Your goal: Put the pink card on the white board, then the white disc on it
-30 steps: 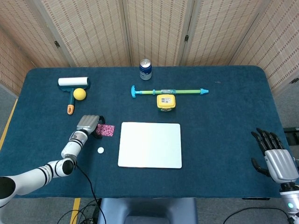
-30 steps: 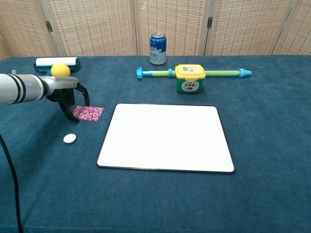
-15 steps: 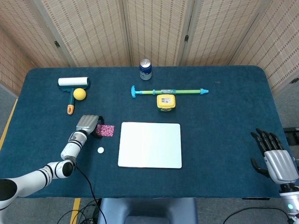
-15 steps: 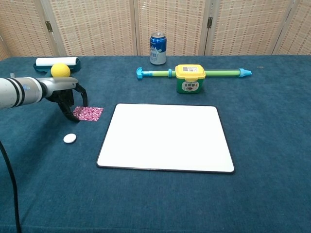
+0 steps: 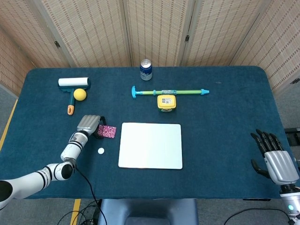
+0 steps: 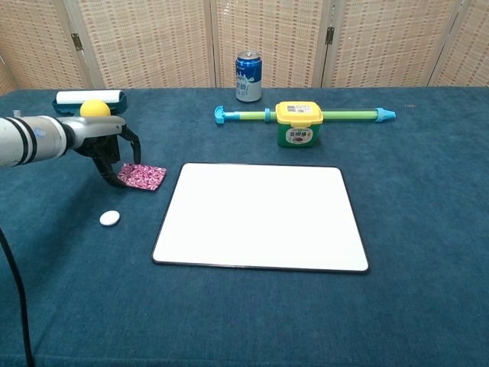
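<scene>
The pink card [image 5: 109, 131] [image 6: 145, 177] lies just left of the white board [image 5: 150, 145] [image 6: 260, 214], its left edge tipped up a little off the blue cloth. My left hand [image 5: 89, 124] [image 6: 107, 149] is at that edge, with curled fingers that pinch the card. The small white disc [image 5: 101, 151] [image 6: 110, 218] rests on the cloth in front of the hand, apart from it. My right hand [image 5: 274, 159] hangs off the table's near right corner with its fingers spread and nothing in it; only the head view shows it.
At the back stand a blue can [image 5: 146, 69] [image 6: 247, 76], a long green and blue tube [image 5: 168, 92] and a yellow box [image 5: 166, 101] [image 6: 299, 124]. A lint roller [image 5: 73, 82] and a yellow ball [image 5: 80, 94] lie at the back left.
My left hand has closed on the card's left edge and nudged it slightly to the right, and that edge has tipped up. The disc, the board and the right hand have stayed still.
</scene>
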`<state>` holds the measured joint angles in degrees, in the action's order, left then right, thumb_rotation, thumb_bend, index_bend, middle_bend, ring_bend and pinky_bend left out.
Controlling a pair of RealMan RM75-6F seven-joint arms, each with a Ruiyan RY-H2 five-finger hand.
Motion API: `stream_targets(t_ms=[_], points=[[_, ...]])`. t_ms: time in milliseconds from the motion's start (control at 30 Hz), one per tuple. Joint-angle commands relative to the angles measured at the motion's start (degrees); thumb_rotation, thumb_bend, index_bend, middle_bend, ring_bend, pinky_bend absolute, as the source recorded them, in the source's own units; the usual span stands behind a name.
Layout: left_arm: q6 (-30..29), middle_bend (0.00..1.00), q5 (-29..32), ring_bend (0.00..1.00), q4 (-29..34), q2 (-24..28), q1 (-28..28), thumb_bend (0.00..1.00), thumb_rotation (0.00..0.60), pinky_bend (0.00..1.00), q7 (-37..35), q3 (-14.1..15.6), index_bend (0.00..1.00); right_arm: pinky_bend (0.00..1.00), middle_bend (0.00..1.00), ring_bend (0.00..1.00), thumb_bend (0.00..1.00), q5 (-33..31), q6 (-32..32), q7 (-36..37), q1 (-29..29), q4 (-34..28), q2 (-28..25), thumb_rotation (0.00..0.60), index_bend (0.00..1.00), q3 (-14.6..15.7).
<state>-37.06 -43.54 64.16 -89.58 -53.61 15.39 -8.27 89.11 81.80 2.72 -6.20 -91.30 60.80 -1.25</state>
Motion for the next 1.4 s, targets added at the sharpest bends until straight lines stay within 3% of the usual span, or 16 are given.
stream_targets(t_ms=[33, 400, 633, 700, 800, 967, 1400], points=[[-1.9, 1.00, 1.2, 1.00, 3.6, 2.1, -0.1, 0.23, 0.600, 1.00, 1.7, -0.5, 0.44, 0.00, 0.00, 0.00, 0.32, 0.3, 0.0, 0.2, -0.1, 0.0, -0.1, 0.600, 0.00, 0.1], [-10.3, 1.00, 9.6, 1.00, 18.5, 6.2, -2.9, 0.23, 0.600, 1.00, 11.6, -1.2, 0.43, 0.00, 0.00, 0.00, 0.32, 2.1, 0.2, 3.6, -0.3, 0.3, -1.2, 0.600, 0.00, 0.9], [-17.3, 1.00, 15.3, 1.00, 24.8, 2.8, -5.9, 0.23, 0.600, 1.00, 18.8, -1.6, 0.42, 0.00, 0.00, 0.00, 0.32, 4.1, 2.1, 9.8, 0.2, 1.6, -3.0, 0.600, 0.00, 1.5], [-19.8, 1.00, 16.6, 1.00, 26.1, 0.5, -7.1, 0.23, 0.600, 1.00, 21.1, -1.9, 0.42, 0.00, 0.00, 0.00, 0.32, 4.3, 4.6, 14.8, 1.3, 2.6, -4.3, 0.600, 0.00, 1.4], [-22.3, 1.00, 17.6, 1.00, 26.2, -2.7, -7.8, 0.23, 0.600, 1.00, 22.3, -2.6, 0.42, 0.00, 0.00, 0.00, 0.32, 3.1, 9.8, 22.2, 3.8, 5.2, -5.2, 0.600, 0.00, 0.5], [-21.7, 1.00, 18.6, 1.00, 22.9, -7.7, -9.1, 0.23, 0.600, 1.00, 23.4, -3.1, 0.42, 0.00, 0.00, 0.00, 0.32, 0.3, 14.3, 30.6, 6.7, 9.4, -5.1, 0.600, 0.00, -1.0], [-17.8, 1.00, 19.2, 1.00, 15.4, -13.3, -11.5, 0.23, 0.600, 1.00, 24.1, -5.2, 0.39, 0.00, 0.00, 0.00, 0.32, 0.5, 13.4, 34.7, 7.0, 12.0, -5.2, 0.600, 0.00, -1.2]])
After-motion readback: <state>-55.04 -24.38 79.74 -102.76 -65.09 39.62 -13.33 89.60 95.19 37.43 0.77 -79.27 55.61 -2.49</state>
